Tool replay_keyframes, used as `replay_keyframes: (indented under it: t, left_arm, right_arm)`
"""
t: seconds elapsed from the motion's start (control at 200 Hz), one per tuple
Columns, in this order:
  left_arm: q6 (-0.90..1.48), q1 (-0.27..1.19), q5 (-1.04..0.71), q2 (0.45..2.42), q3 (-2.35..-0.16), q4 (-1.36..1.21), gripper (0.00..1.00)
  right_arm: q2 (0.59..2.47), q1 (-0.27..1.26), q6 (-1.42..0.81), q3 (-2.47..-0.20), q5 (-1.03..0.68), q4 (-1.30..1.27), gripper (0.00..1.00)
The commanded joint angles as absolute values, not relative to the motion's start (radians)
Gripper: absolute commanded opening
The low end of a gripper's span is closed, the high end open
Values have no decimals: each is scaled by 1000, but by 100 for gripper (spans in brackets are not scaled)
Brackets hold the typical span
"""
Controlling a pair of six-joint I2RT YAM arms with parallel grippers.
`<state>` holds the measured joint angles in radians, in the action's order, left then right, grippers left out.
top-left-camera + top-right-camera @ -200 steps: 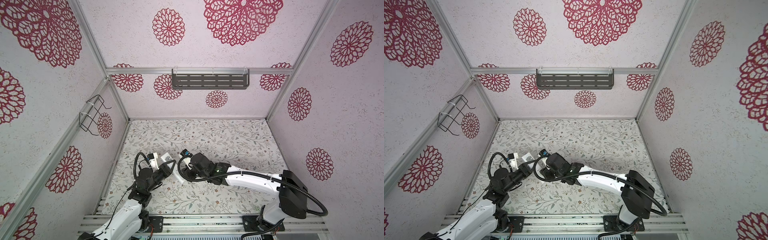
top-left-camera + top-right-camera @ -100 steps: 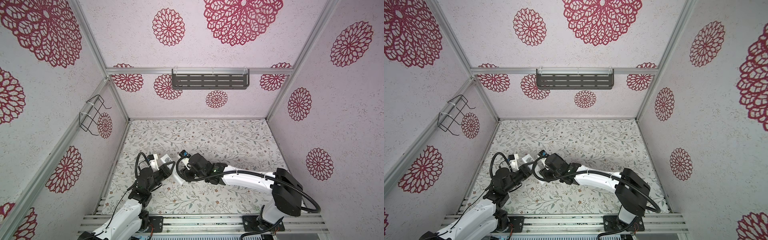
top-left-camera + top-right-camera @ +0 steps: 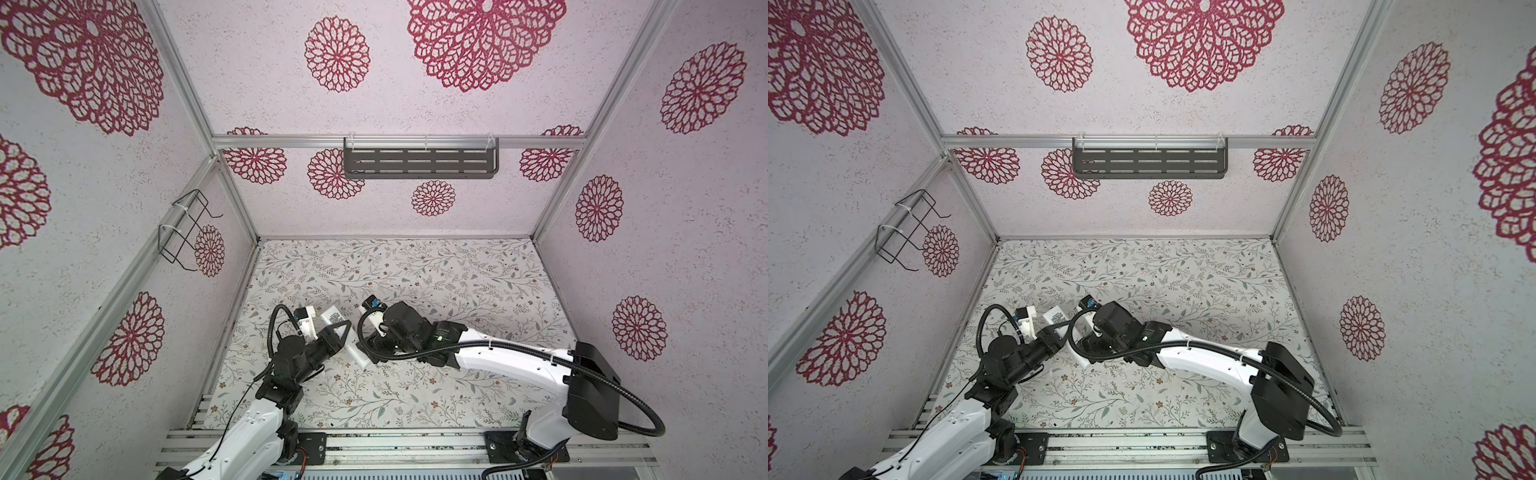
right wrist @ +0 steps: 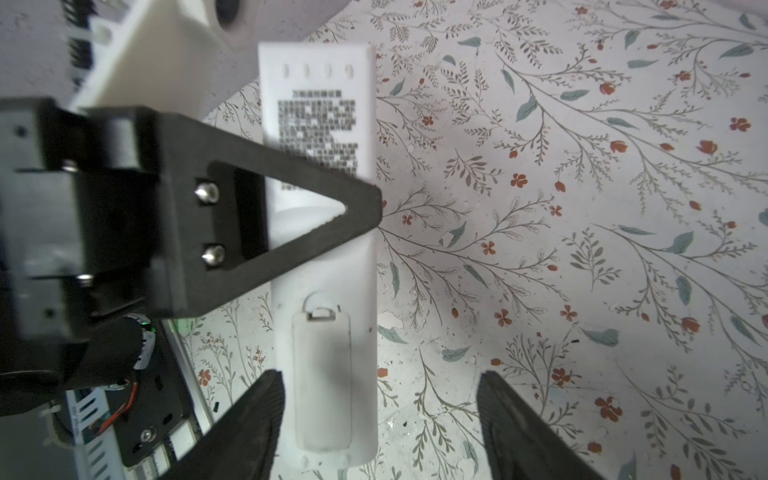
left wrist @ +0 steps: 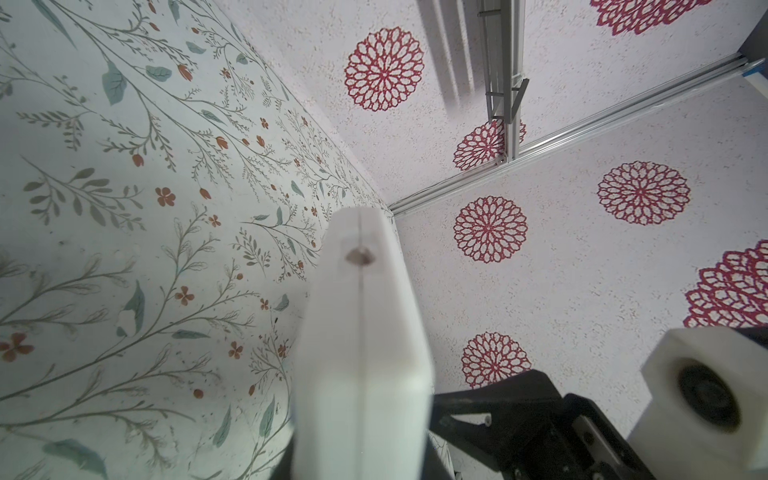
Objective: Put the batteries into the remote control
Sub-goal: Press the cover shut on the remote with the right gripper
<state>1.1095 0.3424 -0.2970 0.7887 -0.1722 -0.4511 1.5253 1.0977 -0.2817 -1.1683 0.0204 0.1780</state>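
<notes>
The remote control point(image 3: 332, 318) point(image 3: 1054, 316) is a white bar, held with its printed back point(image 4: 318, 124) facing the right wrist camera. My left gripper point(image 3: 338, 332) point(image 3: 1059, 332) point(image 5: 361, 469) is shut on its middle, one black finger point(image 4: 249, 174) lying across the back. In the left wrist view the remote point(image 5: 361, 332) runs edge-on out of the jaws. My right gripper point(image 4: 378, 376) point(image 3: 370, 353) stands open around the end with the closed battery cover point(image 4: 322, 374). One fingertip is close beside that end and the other well apart. The batteries are out of view.
The flowered mat point(image 3: 457, 282) covers the floor between patterned walls. A grey slotted shelf point(image 3: 419, 163) hangs on the back wall and a wire rack point(image 3: 183, 232) on the left wall. Metal rails point(image 3: 415, 440) run along the front edge.
My right gripper's fingers have spread wider at the remote's cover end, and that arm shifted slightly. The left gripper keeps its hold on the remote.
</notes>
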Motion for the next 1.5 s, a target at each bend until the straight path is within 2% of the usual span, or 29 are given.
replay_keyframes:
  t: [0.0, 0.51, 0.66, 0.755, 1.156, 1.256, 1.441, 1.496]
  left_arm:
    - [1121, 349, -288, 767, -207, -488, 0]
    - [1143, 354, -270, 757, -211, -487, 0]
    - [1142, 354, -268, 767, -216, -489, 0]
    - [1142, 355, -268, 770, -218, -489, 1]
    - [1136, 356, -262, 802, -224, -497, 5]
    - [1129, 356, -265, 812, -233, -494, 15]
    - [1113, 356, -262, 812, -245, -483, 55]
    - [1106, 356, -267, 806, -248, -472, 62]
  right_arm:
    - [1449, 1083, -292, -1117, -21, 118, 83]
    - [1576, 1100, -266, -1119, -148, 25, 86]
    - [1635, 1111, -252, -1149, -141, 46, 82]
    - [1649, 1112, -247, -1154, -129, 49, 75]
    - [1649, 1114, -236, -1155, -95, 58, 24]
    - [1632, 1112, -236, -1140, -76, 50, 16]
    - [1571, 1067, -267, -1077, -107, -7, 9]
    - [1541, 1032, -280, -1048, -146, -29, 9]
